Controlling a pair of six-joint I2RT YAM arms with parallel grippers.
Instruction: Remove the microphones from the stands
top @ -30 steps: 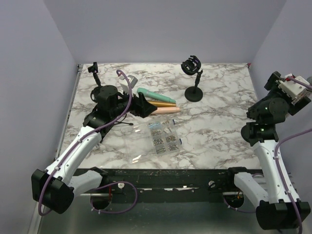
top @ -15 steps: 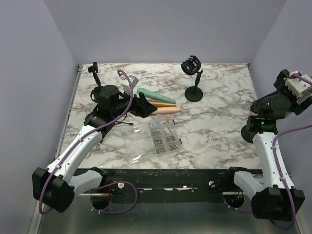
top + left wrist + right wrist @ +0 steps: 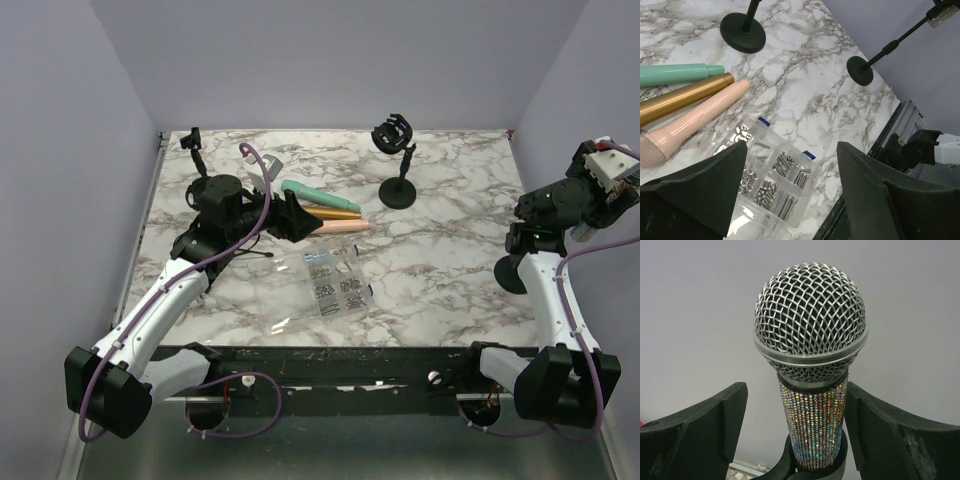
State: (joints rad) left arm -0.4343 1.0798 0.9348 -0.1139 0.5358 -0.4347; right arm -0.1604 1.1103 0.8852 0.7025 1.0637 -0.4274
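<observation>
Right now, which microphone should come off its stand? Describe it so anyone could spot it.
At the right edge of the marble table, the right arm holds its jaws open either side of a microphone in a black clip. Its handle glitters with multicoloured stones under a silver mesh head, unlike the three plain-coloured microphones lying flat mid-table.

Pale lavender walls [image 3: 330, 60] enclose a white marble-patterned table [image 3: 450, 200].

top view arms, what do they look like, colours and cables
Both have white tube-like links joined by chunky black joints. A purple cable loops along the left arm, another along the right arm. The left gripper and right gripper carry broad, matte black wedge-shaped fingers.
</observation>
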